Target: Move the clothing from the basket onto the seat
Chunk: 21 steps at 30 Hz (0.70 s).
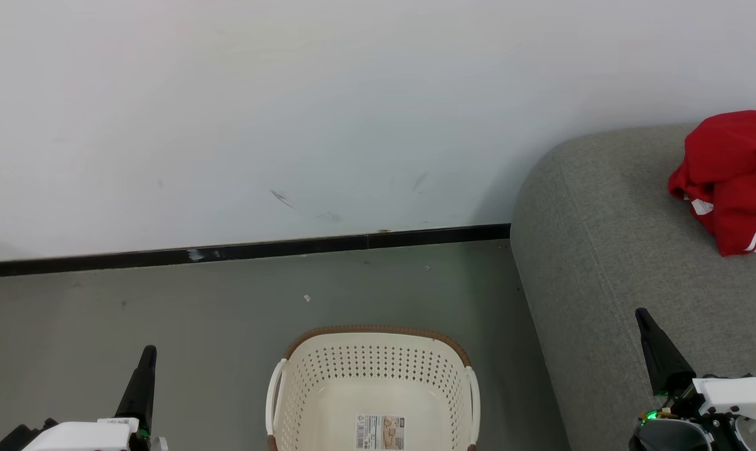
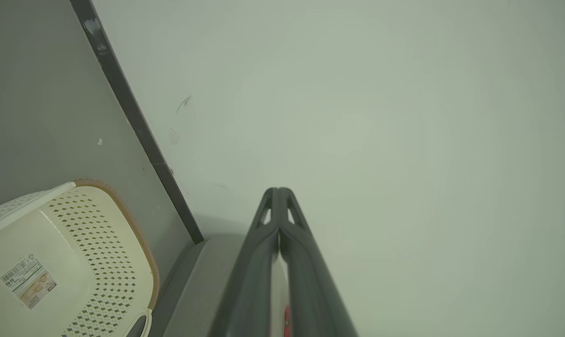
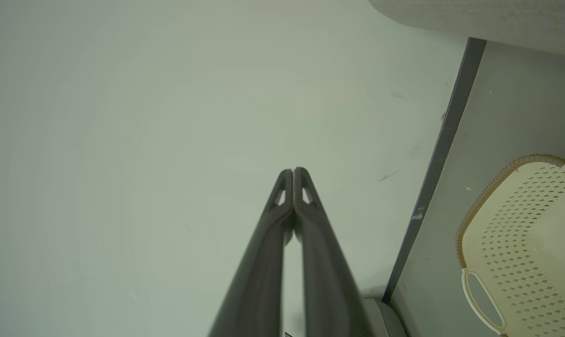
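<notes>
The red clothing (image 1: 731, 178) with white trim lies crumpled on the grey-green seat (image 1: 603, 250) at the far right. Between my arms, the cream basket (image 1: 371, 382) with a brown rim stands on the floor, holding just a label on its bottom; it also appears as the basket (image 2: 71, 262) and the basket (image 3: 521, 243) in the wrist views. My left gripper (image 1: 147, 352) is shut at the lower left, left of the basket. Over the seat's front part my right gripper (image 1: 642, 314) is shut with nothing in it. Both point toward the wall, as my left gripper (image 2: 278, 191) and right gripper (image 3: 293, 171) show.
A white wall (image 1: 290, 113) with a black baseboard (image 1: 240, 252) runs behind the basket. Grey floor (image 1: 165, 300) lies between wall and basket. The seat's rounded arm (image 1: 528, 207) stands close to the basket's right side.
</notes>
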{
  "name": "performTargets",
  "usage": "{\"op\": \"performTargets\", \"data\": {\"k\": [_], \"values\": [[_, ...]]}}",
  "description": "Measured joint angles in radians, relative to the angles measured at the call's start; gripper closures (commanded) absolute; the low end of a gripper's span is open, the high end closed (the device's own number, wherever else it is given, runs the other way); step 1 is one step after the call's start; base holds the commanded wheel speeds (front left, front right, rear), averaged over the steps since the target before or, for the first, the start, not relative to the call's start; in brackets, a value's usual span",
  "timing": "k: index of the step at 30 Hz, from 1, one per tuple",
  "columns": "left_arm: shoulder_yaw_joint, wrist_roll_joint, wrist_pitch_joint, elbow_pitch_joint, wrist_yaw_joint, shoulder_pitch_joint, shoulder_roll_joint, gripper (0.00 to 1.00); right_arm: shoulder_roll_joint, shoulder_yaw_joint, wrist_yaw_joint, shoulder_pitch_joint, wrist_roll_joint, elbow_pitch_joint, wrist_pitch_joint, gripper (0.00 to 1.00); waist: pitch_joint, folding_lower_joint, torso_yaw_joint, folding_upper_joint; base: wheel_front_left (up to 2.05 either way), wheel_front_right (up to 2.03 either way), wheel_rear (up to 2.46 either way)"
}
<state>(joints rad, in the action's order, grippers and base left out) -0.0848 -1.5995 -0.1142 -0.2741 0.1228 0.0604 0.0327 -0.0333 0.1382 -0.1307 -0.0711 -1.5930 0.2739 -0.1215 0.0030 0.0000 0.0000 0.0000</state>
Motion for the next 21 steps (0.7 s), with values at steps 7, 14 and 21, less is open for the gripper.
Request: {"op": "performTargets", "data": {"k": [7,14,21], "values": [[0.000,0.000,0.000,0.000,0.000,0.000,0.000,1.00,0.000,0.000,0.000,0.000,0.000,0.000,0.000,1.00,0.000,0.0000,0.000,0.0000,0.00,0.00,0.00],[0.000,0.000,0.000,0.000,0.000,0.000,0.000,1.00,0.000,0.000,0.000,0.000,0.000,0.000,0.000,1.00,0.000,0.0000,0.000,0.0000,0.00,0.00,0.00],[0.000,0.000,0.000,0.000,0.000,0.000,0.000,1.00,0.000,0.000,0.000,0.000,0.000,0.000,0.000,1.00,0.000,0.0000,0.000,0.0000,0.00,0.00,0.00]]}}
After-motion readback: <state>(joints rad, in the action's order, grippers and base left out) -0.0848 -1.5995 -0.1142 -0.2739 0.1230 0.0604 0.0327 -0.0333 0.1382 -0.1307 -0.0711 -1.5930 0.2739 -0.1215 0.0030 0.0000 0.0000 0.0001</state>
